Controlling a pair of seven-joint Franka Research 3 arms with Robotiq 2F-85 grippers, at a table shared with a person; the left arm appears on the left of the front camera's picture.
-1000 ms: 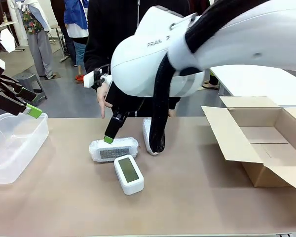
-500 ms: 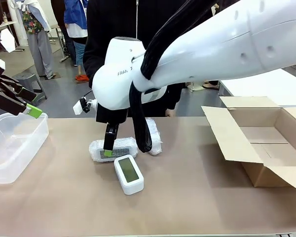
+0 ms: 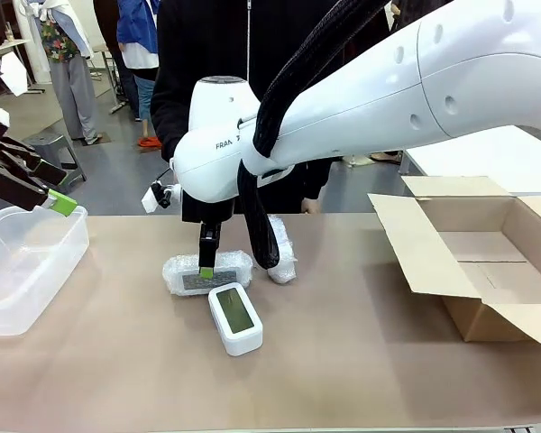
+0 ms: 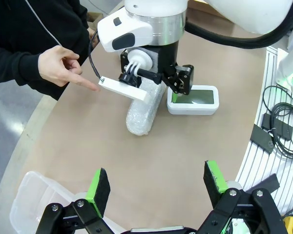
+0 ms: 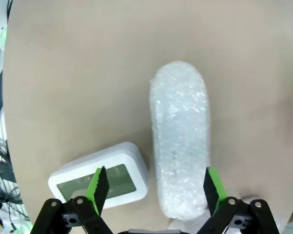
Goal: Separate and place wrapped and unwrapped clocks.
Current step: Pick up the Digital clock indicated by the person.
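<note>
Right gripper (image 5: pixel 154 183) fingers were apart, bundle (image 5: pixel 180 141) between them. Looked soft, light, slippery: pinch mid-length, across width. Left gripper (image 4: pixel 157 185) apart too.

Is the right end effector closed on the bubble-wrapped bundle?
No, the right end effector is open, its green pads wide apart with the wrapped bundle between them.

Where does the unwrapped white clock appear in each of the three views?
Front view: the white clock lies just left of centre, lower half.
Left wrist view: right of centre, upper half.
Right wrist view: bottom left.
Shared landmark: the bubble-wrap bundle beside it.
</note>
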